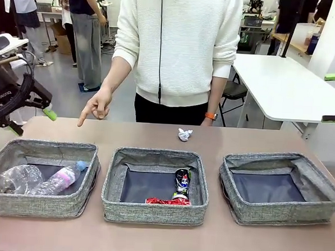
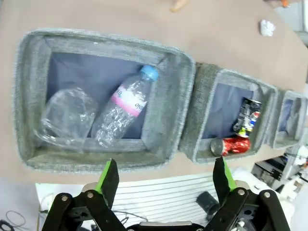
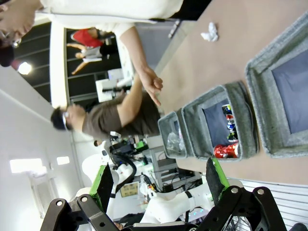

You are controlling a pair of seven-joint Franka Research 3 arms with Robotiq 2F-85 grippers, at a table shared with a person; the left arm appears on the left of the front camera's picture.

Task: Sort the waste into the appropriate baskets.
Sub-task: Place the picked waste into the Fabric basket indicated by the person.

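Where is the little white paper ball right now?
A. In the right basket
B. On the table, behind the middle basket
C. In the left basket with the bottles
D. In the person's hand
B. The paper ball lies on the bare table just past the middle basket, not in any basket.

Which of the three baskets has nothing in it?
The right basket, on the robot's right: only its dark floor shows. The left basket holds clear plastic bottles; the middle basket holds two cans.
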